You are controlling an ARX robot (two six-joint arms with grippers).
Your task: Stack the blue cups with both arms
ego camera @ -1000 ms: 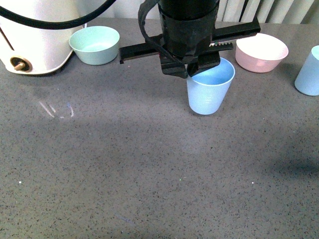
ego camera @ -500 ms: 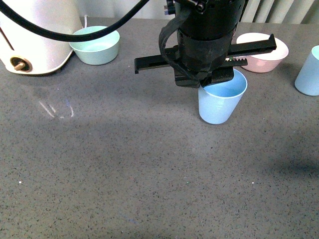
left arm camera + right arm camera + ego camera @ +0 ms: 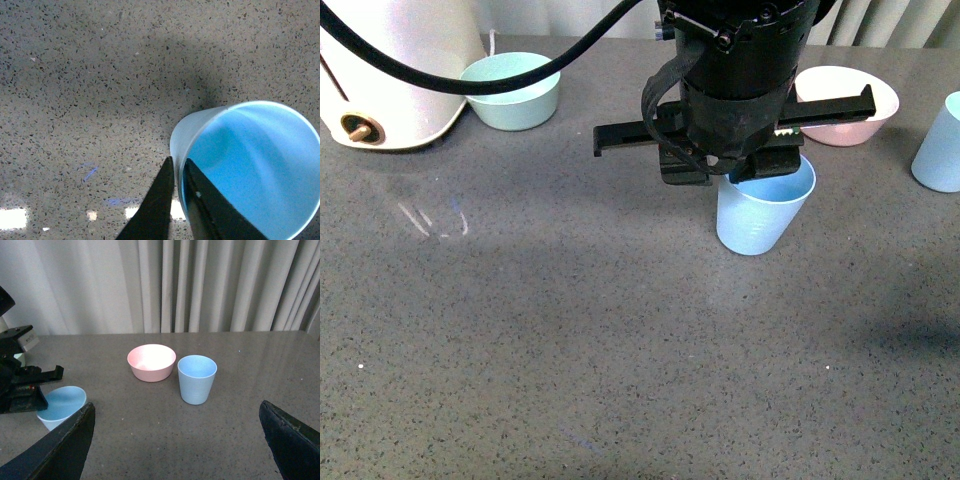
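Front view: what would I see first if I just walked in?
A big black left gripper hangs over the middle of the grey table, its jaws opening around the rim of a blue cup. The second blue cup stands on its own at the far right edge, near a pink bowl.

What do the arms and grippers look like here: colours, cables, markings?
All black. The left arm has a round wrist, a thick black cable looping off it, and a flat crossbar with a toothed rack. The left gripper has thin tapering fingers; the right gripper has broad matte ones. No markings legible.
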